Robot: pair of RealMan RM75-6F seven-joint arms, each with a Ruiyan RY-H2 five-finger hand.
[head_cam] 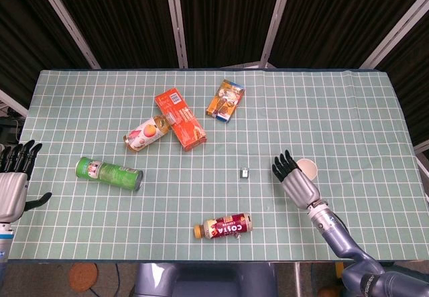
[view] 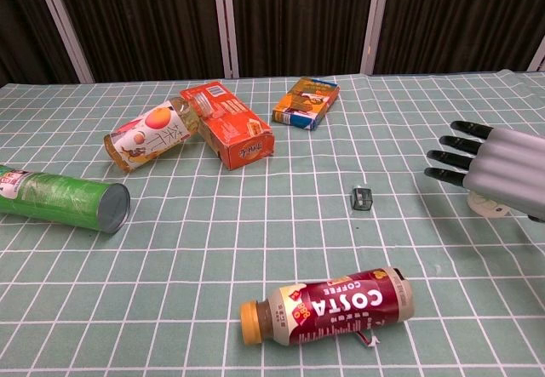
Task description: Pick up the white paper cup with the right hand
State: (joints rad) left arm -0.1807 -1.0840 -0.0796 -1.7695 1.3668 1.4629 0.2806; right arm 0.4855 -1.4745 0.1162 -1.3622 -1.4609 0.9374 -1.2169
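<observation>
The white paper cup point(head_cam: 308, 169) stands upright at the table's right side, and only its rim shows past my right hand point(head_cam: 293, 179). In the chest view a sliver of the cup point(view: 491, 209) peeks out below the right hand point(view: 494, 168). That hand hovers just left of the cup with its fingers stretched out and apart, holding nothing. Whether it touches the cup is unclear. My left hand point(head_cam: 12, 183) hangs at the table's left edge, fingers straight, empty.
A Costa coffee bottle point(head_cam: 224, 227) lies near the front edge. A small dark clip point(head_cam: 245, 173) sits left of the right hand. A green chip can point(head_cam: 108, 173), a juice bottle point(head_cam: 145, 133), an orange box point(head_cam: 179, 118) and a snack box point(head_cam: 225, 100) lie further left and back.
</observation>
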